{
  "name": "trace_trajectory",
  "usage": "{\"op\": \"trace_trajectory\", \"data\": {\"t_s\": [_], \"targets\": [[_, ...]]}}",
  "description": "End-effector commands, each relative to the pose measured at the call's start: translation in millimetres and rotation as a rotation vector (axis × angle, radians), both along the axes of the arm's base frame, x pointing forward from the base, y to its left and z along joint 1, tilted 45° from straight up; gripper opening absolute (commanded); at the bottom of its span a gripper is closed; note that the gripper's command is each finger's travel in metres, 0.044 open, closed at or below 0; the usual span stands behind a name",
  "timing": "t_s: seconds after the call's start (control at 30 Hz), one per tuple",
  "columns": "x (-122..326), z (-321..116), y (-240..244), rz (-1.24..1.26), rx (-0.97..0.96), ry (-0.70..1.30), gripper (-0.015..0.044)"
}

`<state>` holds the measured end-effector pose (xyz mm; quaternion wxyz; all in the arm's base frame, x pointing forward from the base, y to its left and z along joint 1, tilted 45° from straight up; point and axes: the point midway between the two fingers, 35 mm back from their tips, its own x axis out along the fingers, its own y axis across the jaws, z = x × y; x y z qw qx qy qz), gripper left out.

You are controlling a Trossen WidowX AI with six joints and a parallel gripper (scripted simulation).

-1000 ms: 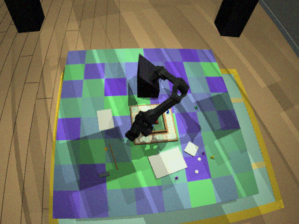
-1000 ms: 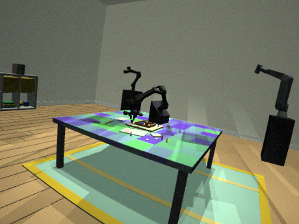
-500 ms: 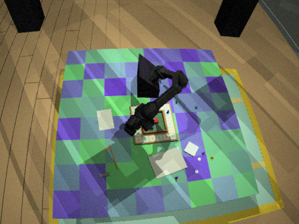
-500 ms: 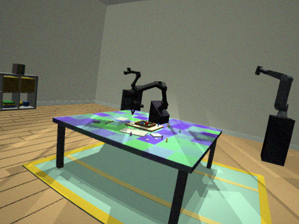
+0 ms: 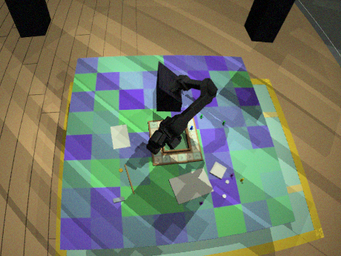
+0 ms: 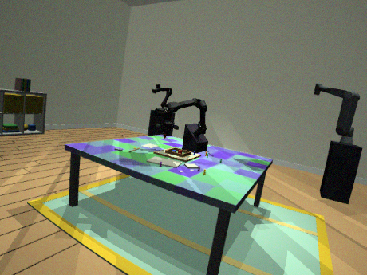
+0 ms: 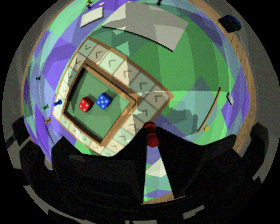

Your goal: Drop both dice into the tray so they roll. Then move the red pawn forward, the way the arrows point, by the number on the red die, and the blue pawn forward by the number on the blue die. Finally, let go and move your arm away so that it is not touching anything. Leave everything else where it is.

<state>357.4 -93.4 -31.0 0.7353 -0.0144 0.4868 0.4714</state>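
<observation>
One red pawn [image 7: 150, 132] is clamped in the nearly closed pincer [image 7: 150, 140]; it should be kept upright and carried along the arrows.

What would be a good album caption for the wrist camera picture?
Gripper shut on the red pawn above the board's edge, red die and blue die lying in the tray.
</observation>
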Motion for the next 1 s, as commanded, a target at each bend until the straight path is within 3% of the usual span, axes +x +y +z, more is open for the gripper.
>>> {"op": "trace_trajectory", "data": {"t_s": [0.0, 0.5, 0.97], "targets": [[11, 10, 28, 0.003, 0.0, -0.005, 0.0], [31, 40, 126, 0.007, 0.024, -0.008, 0.0], [33, 19, 153, 0.008, 0.028, -0.008, 0.0]]}}
